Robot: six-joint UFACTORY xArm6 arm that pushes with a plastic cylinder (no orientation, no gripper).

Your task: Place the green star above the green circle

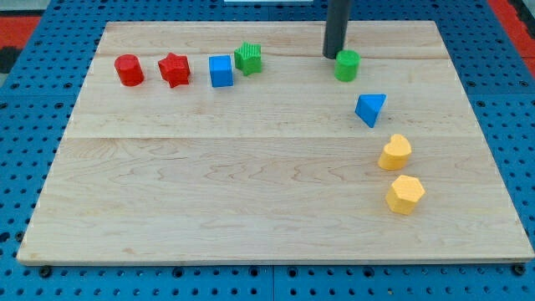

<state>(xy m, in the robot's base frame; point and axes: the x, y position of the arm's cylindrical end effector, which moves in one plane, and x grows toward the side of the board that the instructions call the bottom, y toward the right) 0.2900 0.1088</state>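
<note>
In the single camera view, a pale wooden board [251, 184] is seen lying on a blue perforated surface [33, 167], with a red strip visible at the upper right corner of the frame.

A straight dark rod [338, 25] is seen coming down from the top edge of the frame, right of centre. No claw is fitted, so nothing can be said of jaws being apart or together; the rod simply ends in my tip [333, 56], which is placed at the upper left edge of the green circle block [348, 64], touching it or very nearly so; which of the two cannot be told.

The green star block [248, 58] is found in the upper part of the board, left of centre, well apart from the green circle block and at roughly the same height in the frame. Its lower left side is set just beside the blue cube block [221, 71].

Further towards the upper left, a red star block [174, 69] and a red cylinder block [129, 70] are lined up in a row.

Below and to the right of the green circle block, a blue triangular block [371, 109] is seen. Beneath it, on the right side of the frame, a yellow heart-shaped block [395, 152] and a yellow hexagonal block [405, 194] are placed one under the other.
</note>
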